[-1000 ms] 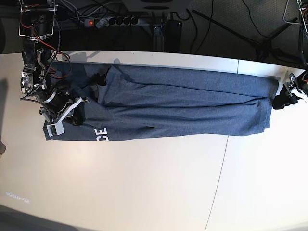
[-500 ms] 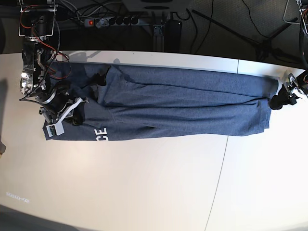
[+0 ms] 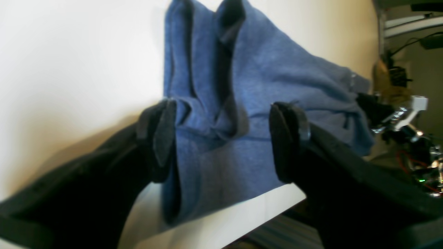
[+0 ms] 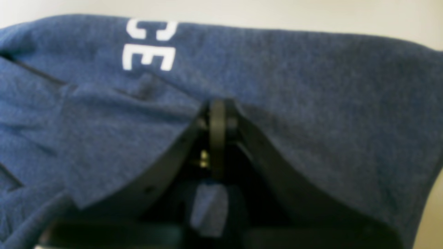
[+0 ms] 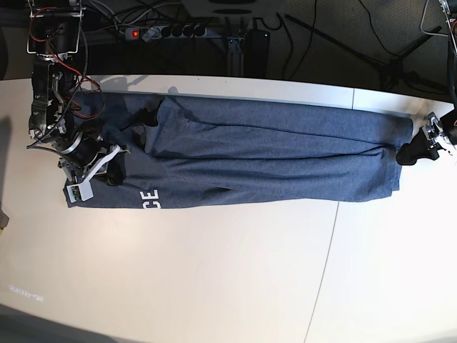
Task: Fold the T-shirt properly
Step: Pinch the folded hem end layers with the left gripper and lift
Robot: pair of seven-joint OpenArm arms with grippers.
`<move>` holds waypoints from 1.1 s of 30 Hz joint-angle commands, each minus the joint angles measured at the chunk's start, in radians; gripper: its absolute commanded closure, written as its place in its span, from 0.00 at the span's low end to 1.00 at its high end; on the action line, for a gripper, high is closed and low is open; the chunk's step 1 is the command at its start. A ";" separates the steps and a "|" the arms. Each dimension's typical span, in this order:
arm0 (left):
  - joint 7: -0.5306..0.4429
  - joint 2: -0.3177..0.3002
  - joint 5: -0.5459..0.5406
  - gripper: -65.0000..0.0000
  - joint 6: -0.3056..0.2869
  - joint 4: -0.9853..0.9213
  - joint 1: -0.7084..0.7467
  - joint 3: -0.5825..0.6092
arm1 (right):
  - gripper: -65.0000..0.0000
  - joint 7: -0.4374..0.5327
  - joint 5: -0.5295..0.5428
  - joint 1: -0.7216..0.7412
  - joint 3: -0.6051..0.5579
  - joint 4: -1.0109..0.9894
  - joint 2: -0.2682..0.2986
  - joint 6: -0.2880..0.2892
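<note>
heathered blue-grey cotton t-shirt (image 5: 271, 153) lies across the upper middle of the base view as a long band on the white tabletop (image 5: 214, 271), both long sides turned in, white "ce" lettering (image 5: 149, 199) showing at lower left.

left hand (image 5: 416, 151) sits at the right edge of that frame, just at the shirt's end. in the left wrist view its pads (image 3: 162, 133) stand spread wide either side of the bunched hem, nothing pinched: reads as an approach, cloth about to be grasped.

right hand (image 5: 100, 166) is at the left end, over the cloth. right wrist view shows it fully closed (image 4: 217, 119) with fabric lapping around it; can't tell if any cloth is actually pinched. likely there to pin or hold that end.

judgement: lengthwise folds done, crosswise fold not yet made.
</note>
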 commanded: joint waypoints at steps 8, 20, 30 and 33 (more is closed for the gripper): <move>-0.069 -0.027 0.066 0.31 -0.002 0.010 -0.015 0.019 | 1.00 -0.056 -0.029 0.001 0.004 -0.002 0.014 0.076; -0.067 -0.019 0.094 0.31 -0.002 0.010 -0.034 0.074 | 1.00 -0.056 -0.026 0.002 0.004 -0.002 0.014 0.076; -0.151 0.029 0.245 0.31 -0.002 0.010 -0.035 0.138 | 1.00 -0.057 -0.026 0.001 0.004 -0.002 0.014 0.076; -0.187 0.034 0.287 0.31 -0.002 0.010 -0.034 0.139 | 1.00 -0.057 -0.026 0.001 0.004 -0.002 0.014 0.076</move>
